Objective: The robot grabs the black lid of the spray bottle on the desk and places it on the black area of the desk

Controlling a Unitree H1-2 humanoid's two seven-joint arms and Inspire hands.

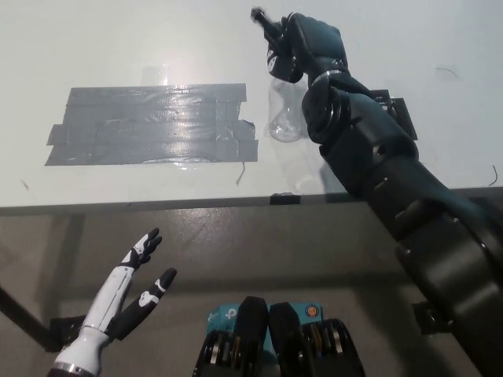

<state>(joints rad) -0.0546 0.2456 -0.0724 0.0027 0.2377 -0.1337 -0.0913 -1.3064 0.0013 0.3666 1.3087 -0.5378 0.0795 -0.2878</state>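
Observation:
A clear spray bottle (284, 114) stands on the white desk (118, 39), just right of the dark tape patch (153, 126). My black right hand (305, 49) is above the bottle's top, shut on the black lid (264, 22), whose nozzle sticks out to the left of the fingers. Whether the lid still touches the bottle neck is hidden by the hand. My white left hand (130, 294) rests open at the lower left, below the desk's front edge.
The desk's front edge (157, 206) runs across the middle of the picture, with a small black piece (284, 199) on it. A dark flat block (399, 114) lies on the desk behind my right forearm.

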